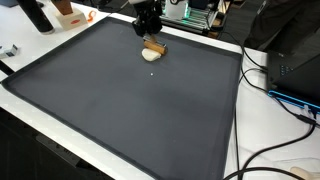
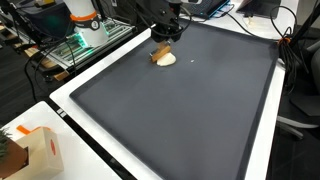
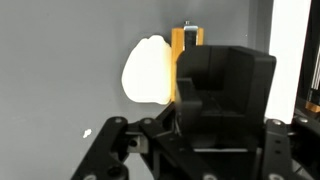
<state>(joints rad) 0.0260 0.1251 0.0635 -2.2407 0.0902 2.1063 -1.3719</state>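
Observation:
My gripper point(image 1: 149, 33) hangs low over the far part of a dark mat point(image 1: 120, 110), holding a small tan wooden block point(image 1: 154, 46). A cream oval object point(image 1: 151, 56) lies against the block on the mat. Both exterior views show this, with the gripper point(image 2: 166, 36), the block point(image 2: 157, 52) and the cream object point(image 2: 168, 60). In the wrist view the block point(image 3: 180, 65) stands beside the cream object point(image 3: 147, 70), and its lower part is hidden behind the black gripper body point(image 3: 225, 100). The fingertips grip the block.
The mat point(image 2: 180, 120) has a dark border point(image 2: 75, 115). An orange-and-white box point(image 2: 40, 150) stands on the white table by one corner of the mat. Cables point(image 1: 290, 100) and dark equipment lie beside the mat. More gear point(image 1: 195, 15) stands behind the arm.

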